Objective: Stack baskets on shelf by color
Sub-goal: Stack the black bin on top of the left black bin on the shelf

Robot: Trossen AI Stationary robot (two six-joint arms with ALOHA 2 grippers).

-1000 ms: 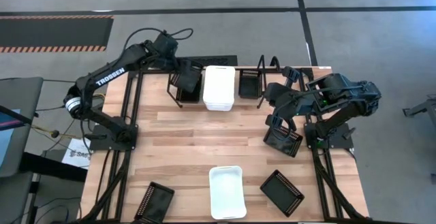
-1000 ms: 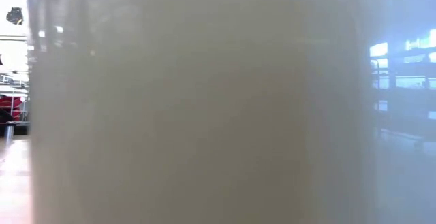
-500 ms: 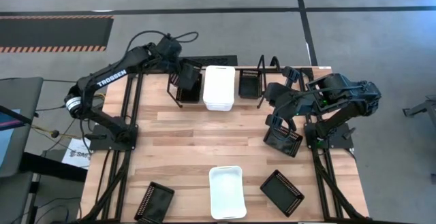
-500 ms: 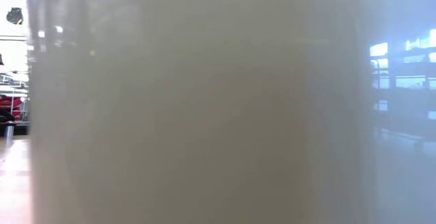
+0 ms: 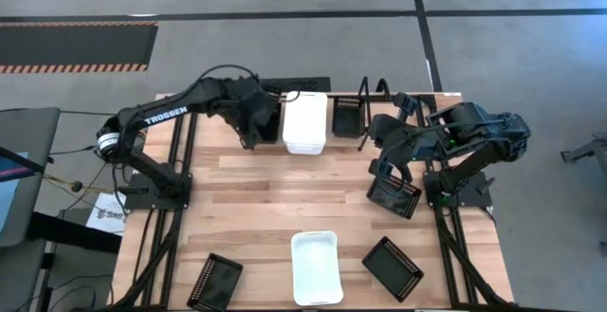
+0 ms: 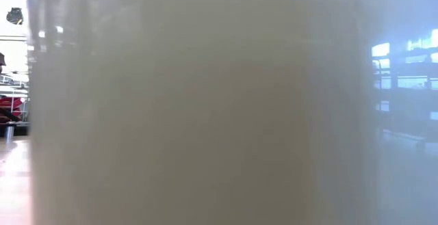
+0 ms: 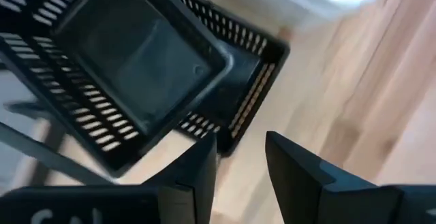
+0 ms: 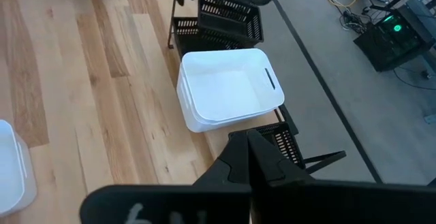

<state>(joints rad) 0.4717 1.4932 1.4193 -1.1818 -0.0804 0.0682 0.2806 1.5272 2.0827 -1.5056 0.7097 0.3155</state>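
Black mesh baskets (image 5: 392, 266): six, counting two nested together at left. White baskets (image 5: 315, 266): three, two of them stacked. Wire shelf (image 5: 365, 94): one. Dark robot arms (image 5: 161, 108): two. Wooden table (image 5: 285, 189): one.

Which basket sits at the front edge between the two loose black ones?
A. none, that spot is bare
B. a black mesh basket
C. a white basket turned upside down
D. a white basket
D: the high view shows an open white basket upright on the table between the black baskets at front left and front right.
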